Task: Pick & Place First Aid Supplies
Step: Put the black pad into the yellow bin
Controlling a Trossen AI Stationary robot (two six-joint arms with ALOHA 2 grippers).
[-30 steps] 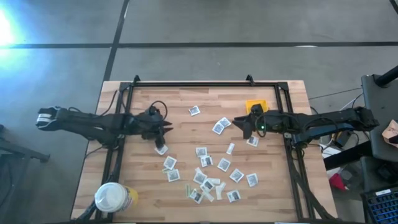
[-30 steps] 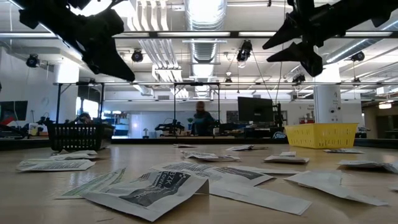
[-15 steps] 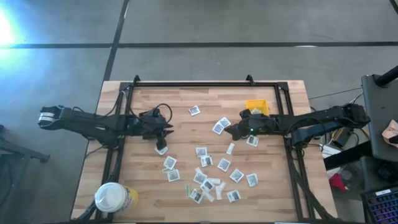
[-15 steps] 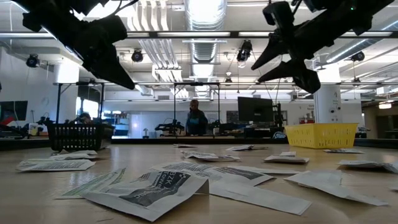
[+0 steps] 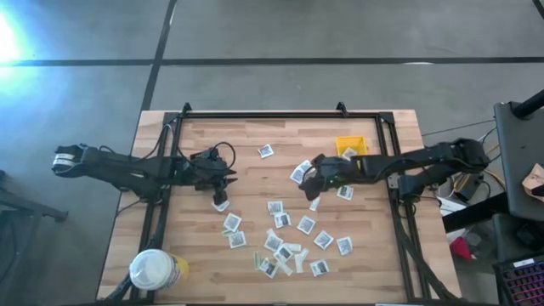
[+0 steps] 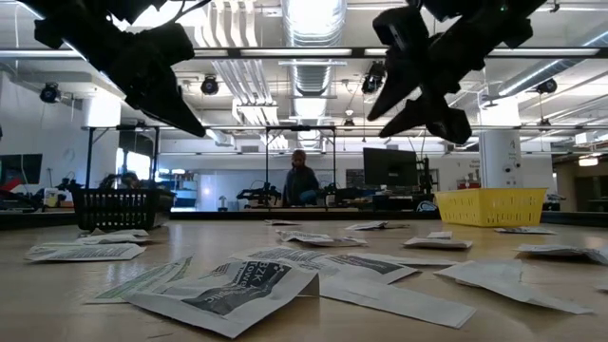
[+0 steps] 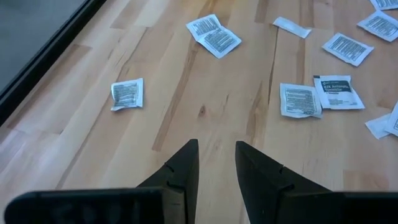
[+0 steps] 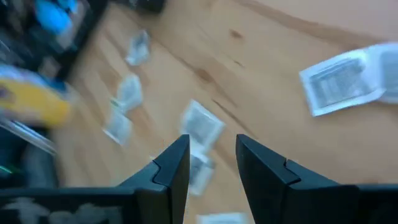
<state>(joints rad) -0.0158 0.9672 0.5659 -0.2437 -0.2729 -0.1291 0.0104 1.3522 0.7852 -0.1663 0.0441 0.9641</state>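
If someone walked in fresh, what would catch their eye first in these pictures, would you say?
The scatter of first aid packets across the middle and near side of the wooden table. Next, the right pincer, open, raised beside two overlapping packets, with the small yellow bin just behind.

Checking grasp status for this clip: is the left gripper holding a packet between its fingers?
No. In the left wrist view the left gripper has an empty gap between its fingers, with bare table showing through.
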